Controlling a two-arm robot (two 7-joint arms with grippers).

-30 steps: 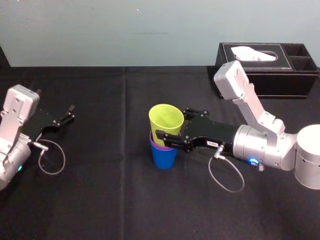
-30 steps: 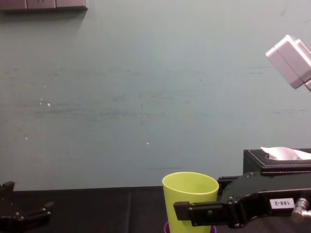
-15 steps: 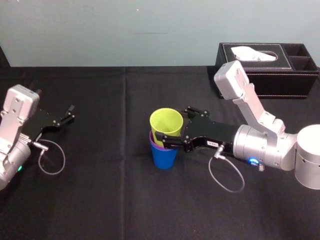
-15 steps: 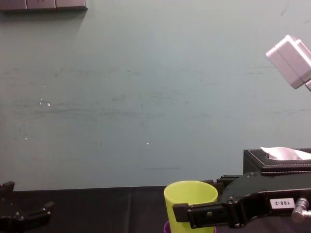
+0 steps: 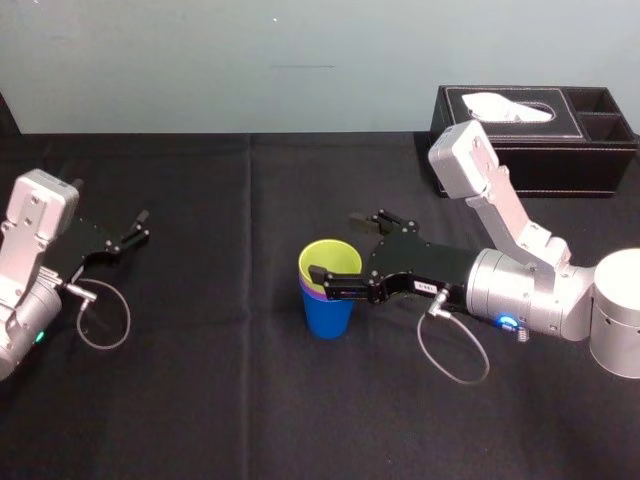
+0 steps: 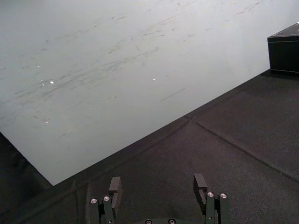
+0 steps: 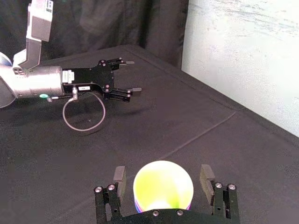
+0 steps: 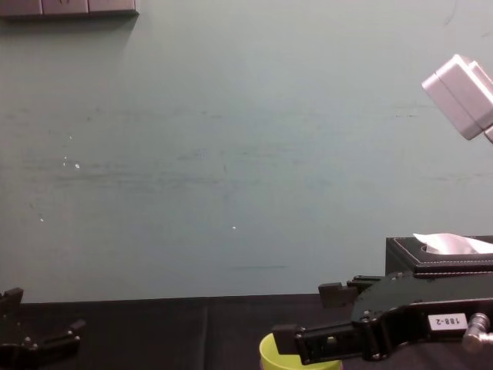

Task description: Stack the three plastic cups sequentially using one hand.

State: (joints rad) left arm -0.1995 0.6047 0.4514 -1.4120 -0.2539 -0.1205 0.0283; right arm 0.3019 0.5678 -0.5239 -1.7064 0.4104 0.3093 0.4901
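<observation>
Stacked cups (image 5: 328,305) on black tablecloth (image 5: 200,390), teal wall (image 5: 200,60) behind

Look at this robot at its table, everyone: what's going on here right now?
The right gripper is at the cup stack, its fingers open on either side of the yellow-green cup. That cup sits nested in the purple cup, which sits in the blue cup on the black table. The left gripper rests open at the table's left, holding nothing.
</observation>
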